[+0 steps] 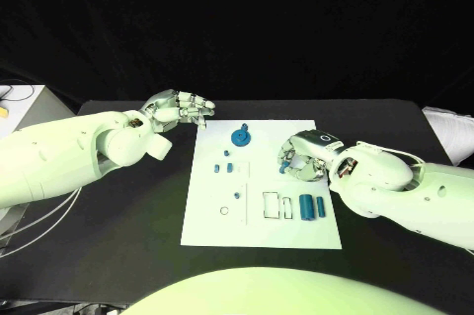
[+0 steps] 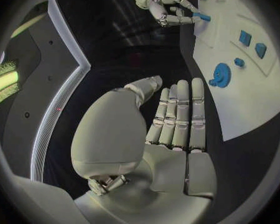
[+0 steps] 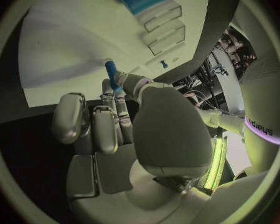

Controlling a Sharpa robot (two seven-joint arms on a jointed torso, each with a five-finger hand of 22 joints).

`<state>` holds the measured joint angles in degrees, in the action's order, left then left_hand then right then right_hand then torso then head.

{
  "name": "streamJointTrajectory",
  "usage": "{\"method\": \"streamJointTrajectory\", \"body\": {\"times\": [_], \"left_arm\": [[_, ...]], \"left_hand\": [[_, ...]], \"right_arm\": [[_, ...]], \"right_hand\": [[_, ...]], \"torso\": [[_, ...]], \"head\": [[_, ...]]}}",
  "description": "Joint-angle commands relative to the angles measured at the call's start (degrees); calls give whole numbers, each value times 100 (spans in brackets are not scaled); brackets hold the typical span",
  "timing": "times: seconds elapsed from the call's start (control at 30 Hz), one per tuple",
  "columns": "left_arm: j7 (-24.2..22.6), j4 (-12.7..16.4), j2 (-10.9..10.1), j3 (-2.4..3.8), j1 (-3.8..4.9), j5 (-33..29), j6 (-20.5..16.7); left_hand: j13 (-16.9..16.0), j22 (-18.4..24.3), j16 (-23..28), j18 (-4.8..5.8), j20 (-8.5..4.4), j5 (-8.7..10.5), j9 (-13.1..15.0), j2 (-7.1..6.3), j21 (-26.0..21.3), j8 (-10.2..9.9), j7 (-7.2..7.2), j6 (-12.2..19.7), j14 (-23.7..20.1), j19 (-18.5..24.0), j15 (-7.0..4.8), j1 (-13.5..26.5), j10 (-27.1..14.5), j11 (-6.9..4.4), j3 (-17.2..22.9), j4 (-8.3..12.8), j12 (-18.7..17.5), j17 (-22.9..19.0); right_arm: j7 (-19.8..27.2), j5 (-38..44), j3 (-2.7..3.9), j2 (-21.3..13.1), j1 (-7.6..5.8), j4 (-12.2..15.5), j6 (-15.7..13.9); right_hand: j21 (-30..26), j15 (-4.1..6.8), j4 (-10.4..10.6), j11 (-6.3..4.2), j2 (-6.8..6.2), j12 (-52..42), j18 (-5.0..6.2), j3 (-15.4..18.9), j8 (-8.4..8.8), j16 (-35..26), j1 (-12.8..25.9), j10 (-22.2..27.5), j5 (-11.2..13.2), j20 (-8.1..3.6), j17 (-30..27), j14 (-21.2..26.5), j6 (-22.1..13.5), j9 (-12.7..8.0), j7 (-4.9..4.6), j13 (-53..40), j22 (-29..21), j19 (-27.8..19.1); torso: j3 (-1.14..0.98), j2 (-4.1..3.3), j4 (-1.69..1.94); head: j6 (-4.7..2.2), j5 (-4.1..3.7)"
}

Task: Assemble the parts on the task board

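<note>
The board [image 1: 262,226] lies in the middle of the tabletop [image 1: 118,219]. On it, a gear [image 1: 241,136] sits at the far end, two cylinders [image 1: 313,207] lie side by side near the right edge, and a ring [image 1: 224,210] lies toward the left.

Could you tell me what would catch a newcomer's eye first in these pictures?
Probably the white task board mid-table, dotted with small blue parts, the blue gear near its far end. Next, the right hand over the board's right edge, pinching a small blue peg, while the left hand hovers off its far-left corner, holding nothing.
</note>
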<state>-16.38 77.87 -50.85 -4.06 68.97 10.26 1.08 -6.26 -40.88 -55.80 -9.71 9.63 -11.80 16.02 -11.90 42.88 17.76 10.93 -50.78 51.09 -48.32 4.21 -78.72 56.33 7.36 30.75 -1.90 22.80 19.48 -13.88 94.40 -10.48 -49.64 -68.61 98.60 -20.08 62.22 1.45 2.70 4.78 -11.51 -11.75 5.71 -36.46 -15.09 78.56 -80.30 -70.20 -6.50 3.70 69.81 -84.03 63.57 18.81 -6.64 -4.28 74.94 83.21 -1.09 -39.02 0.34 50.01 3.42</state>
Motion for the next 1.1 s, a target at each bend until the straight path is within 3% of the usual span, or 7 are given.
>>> {"method": "streamJointTrajectory", "body": {"times": [0.03,0.23,0.43,0.63,0.8,1.1], "left_arm": [[-26,-8,20,4,1,-37,94],[-29,-32,45,4,0,-43,99],[-27,-37,67,4,-5,-47,109],[-31,-25,86,4,-12,-49,115],[-37,-15,101,4,-17,-50,115],[-44,1,108,4,-20,-54,102]], "left_hand": [[5,10,38,-72,-1,-17,-9,13,-36,-22,12,-6,44,-40,-7,-33,9,30,-32,-1,-36,-6],[5,10,38,-72,-1,-17,-9,13,-36,-22,12,-6,44,-40,-7,-33,9,30,-32,-1,-36,-6],[5,10,38,-72,-1,-17,-9,13,-36,-22,12,-6,44,-40,-7,-33,9,30,-32,-1,-36,-6],[5,10,38,-72,-1,-17,-9,13,-36,-22,12,-6,44,-40,-7,-33,9,30,-32,-1,-36,-6],[5,10,38,-72,-1,-17,-9,13,-36,-22,12,-6,44,-40,-7,-33,9,30,-32,-1,-36,-6],[5,10,38,-72,-1,-17,-9,13,-36,-22,12,-6,44,-40,-7,-33,9,30,-32,-1,-36,-6]], "right_arm": [[-50,-36,29,-87,-61,203,-359],[-28,-171,84,-262,-224,649,-491],[46,-341,82,-72,-252,784,-459],[153,-348,25,407,-40,682,-407],[254,-253,-21,835,219,540,-372],[358,-94,-100,1269,535,322,-300]], "right_hand": [[30,57,-4,-235,149,-12,-85,-30,-41,32,-80,-275,13,1,6,-160,29,186,9,-111,302,45],[61,58,-13,-236,141,-6,-91,-42,-48,38,-72,-283,16,-1,18,-163,31,194,9,-115,317,53],[72,59,-17,-237,136,-3,-93,-47,-52,41,-68,-286,17,-2,23,-165,32,199,9,-117,323,56],[47,59,-25,-237,134,3,-88,-57,-54,25,-66,-287,14,-3,-4,-159,29,203,9,-118,313,51],[16,59,-39,-234,134,16,-83,-78,-56,8,-65,-285,5,-5,-32,-152,19,211,6,-121,303,44],[-15,58,-54,-231,133,28,-78,-98,-57,-9,-61,-284,-7,-6,-59,-145,9,218,1,-124,292,37]], "torso": [[2,5,-5],[6,9,-3],[2,9,-7],[6,0,-6],[5,-7,9],[6,-8,2]], "head": [[-1,15],[-1,20],[-1,69],[-1,137],[-1,190],[-1,325]]}}
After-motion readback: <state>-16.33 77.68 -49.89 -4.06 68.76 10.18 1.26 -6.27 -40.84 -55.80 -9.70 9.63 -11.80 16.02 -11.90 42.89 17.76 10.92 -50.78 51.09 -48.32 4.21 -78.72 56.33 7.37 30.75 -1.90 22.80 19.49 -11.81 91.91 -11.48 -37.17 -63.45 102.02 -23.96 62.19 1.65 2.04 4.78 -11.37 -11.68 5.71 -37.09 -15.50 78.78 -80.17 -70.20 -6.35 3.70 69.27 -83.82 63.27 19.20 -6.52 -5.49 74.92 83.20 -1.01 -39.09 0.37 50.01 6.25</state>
